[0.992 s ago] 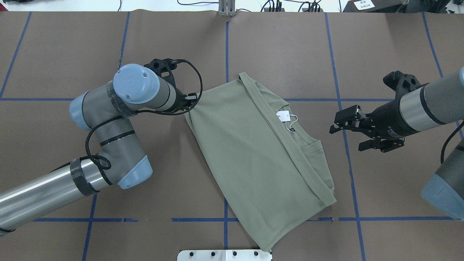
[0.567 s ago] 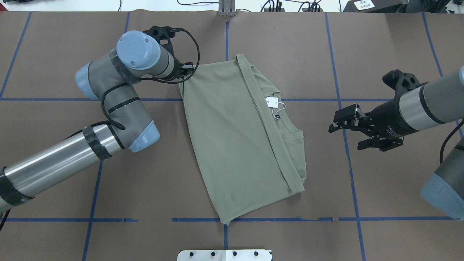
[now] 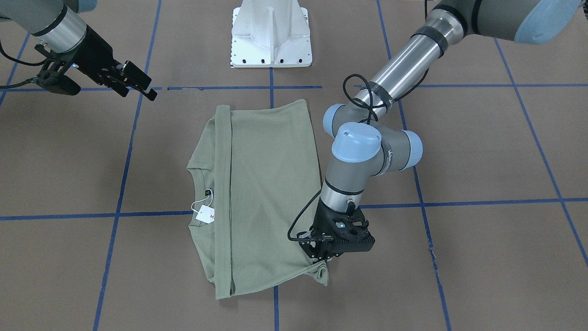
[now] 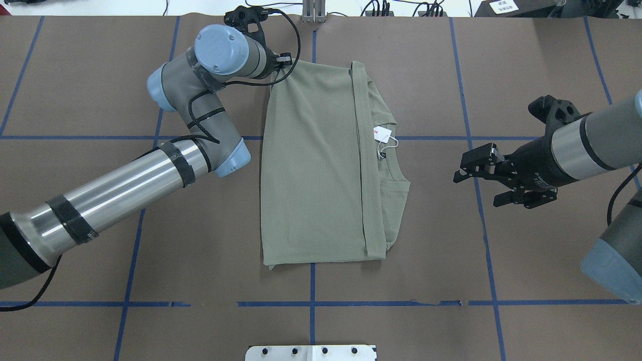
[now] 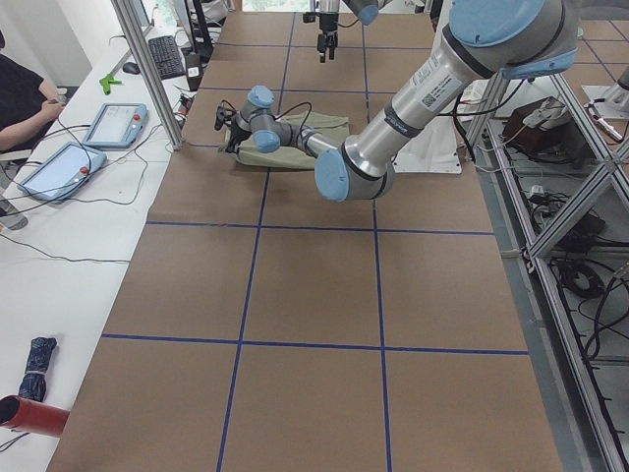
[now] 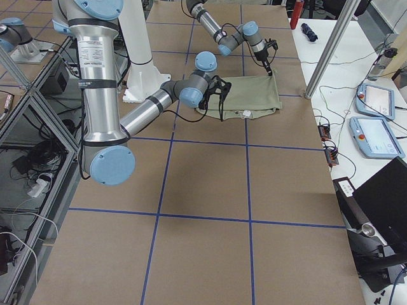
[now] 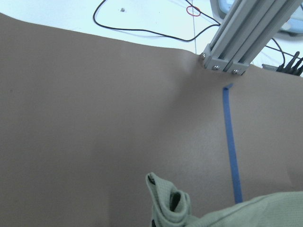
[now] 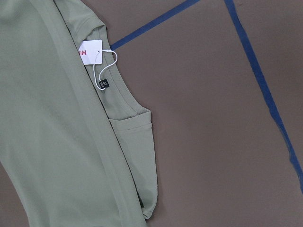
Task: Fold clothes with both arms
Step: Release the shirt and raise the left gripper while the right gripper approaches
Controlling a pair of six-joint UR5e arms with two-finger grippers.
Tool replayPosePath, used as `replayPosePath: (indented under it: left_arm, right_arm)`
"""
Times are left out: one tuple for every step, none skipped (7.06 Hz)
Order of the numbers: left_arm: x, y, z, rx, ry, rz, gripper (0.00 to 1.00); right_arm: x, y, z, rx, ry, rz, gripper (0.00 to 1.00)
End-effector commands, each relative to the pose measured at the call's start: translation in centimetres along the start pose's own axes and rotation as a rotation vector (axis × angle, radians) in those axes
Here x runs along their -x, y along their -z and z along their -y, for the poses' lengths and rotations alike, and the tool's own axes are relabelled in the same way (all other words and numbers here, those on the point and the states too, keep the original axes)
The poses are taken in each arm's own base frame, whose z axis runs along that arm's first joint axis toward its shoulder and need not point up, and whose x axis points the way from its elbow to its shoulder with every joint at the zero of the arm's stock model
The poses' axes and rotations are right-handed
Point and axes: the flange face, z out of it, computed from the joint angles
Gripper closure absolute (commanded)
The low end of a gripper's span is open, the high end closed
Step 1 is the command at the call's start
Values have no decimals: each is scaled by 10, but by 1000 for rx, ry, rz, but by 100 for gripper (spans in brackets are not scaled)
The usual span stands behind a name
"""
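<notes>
Since the earlier frames my left claw (image 3: pixel 323 261) has travelled toward the far edge of the desk (image 4: pixel 526 260), dragging its corner of the shirt (image 4: pixel 311 165) along. The garment has swung from a diagonal lie to one that sits square with the blue tape lines (image 4: pixel 312 281).

That claw is clamped on the bunched corner of the fabric. In the left wrist view I see crumpled green knit right at its tips. Bare brown desk lies beyond, and an aluminium post (image 7: pixel 241 38) stands at the desk's edge ahead of the claw.

From the pinched corner the shirt spreads flat back toward the robot's side of the desk, folded lengthwise into a long rectangle. A narrow folded band runs its whole length on the side away from this claw. Past that band lie the neckline, the dark neck label (image 8: pixel 103 83) and the white hang tag (image 8: pixel 90 52) with red lettering, its string looping down to the label.

My right claw (image 4: pixel 476 190) has hardly shifted. It hovers over the desk, apart from the shirt's neckline side, with its jaws spread wide, holding nothing, and its tips pointed toward the garment. A tape line crosses beneath it in the overhead view.
</notes>
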Motion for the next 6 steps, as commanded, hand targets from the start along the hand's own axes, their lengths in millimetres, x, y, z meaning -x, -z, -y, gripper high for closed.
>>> replayPosePath:
  left_arm:
    - [0,-7,5,-43,-2,9,0]
    - [1,-6,9,-47,0,7,0]
    - [12,0,33,-41,1,6,0]
    - [28,7,54,6,-38,-3,0]
    - [58,9,45,38,-40,0,0]
    - [86,30,33,84,-39,-38,0]
  right_arm:
    - [0,4,4,-9,-5,4,0]
    - [-1,6,7,-15,-11,4,0]
    - [-3,6,9,-25,-14,0,0]
    - [-4,5,13,-37,-1,-3,0]
    - [0,-1,20,-50,20,-12,0]
    - [6,-13,32,-54,32,-21,0]
